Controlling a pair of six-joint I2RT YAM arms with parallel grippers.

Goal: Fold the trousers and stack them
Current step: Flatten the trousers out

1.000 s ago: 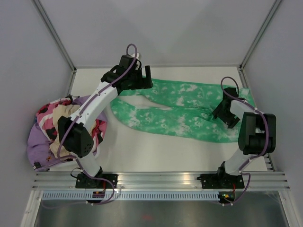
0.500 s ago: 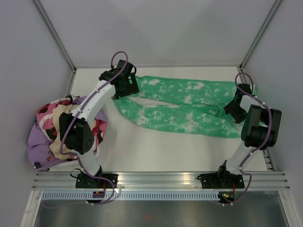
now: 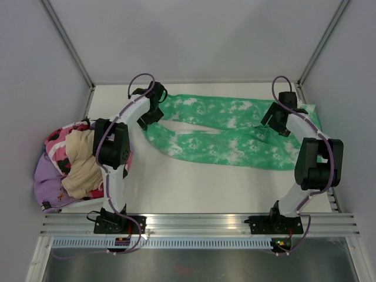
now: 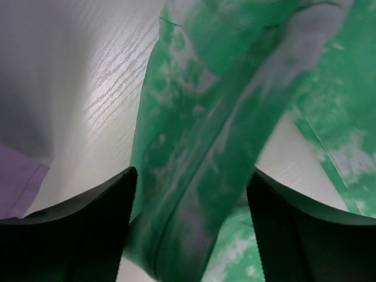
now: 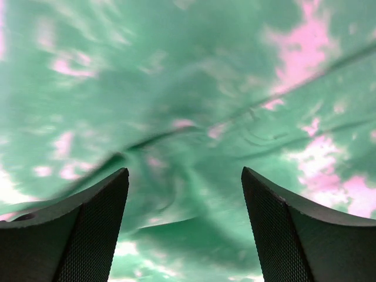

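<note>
Trousers (image 3: 229,138) lie spread out on the far half of the table (image 3: 194,188). The waist is at the right and the two legs run to the left.

The left gripper (image 4: 191,176) hangs over the leg ends. Its fingers are wide apart, green cloth passes under the gap, and it holds nothing. The right gripper (image 5: 183,173) hangs over the waist end, also wide apart and holding nothing.

To fold well, I think each one should go straight down and pinch just the edge of the cloth. Then both should lift together, so the cloth does not twist. Wrinkles sit under the right gripper, and a pinch there may bunch them up.

The waist almost reaches the right edge of the table, and the far leg lies near the far edge, so there is little room there. The near side of the table gives room to fold toward. A pile of clothes (image 3: 70,158) sits at the left, near the leg ends, so stay off it.
</note>
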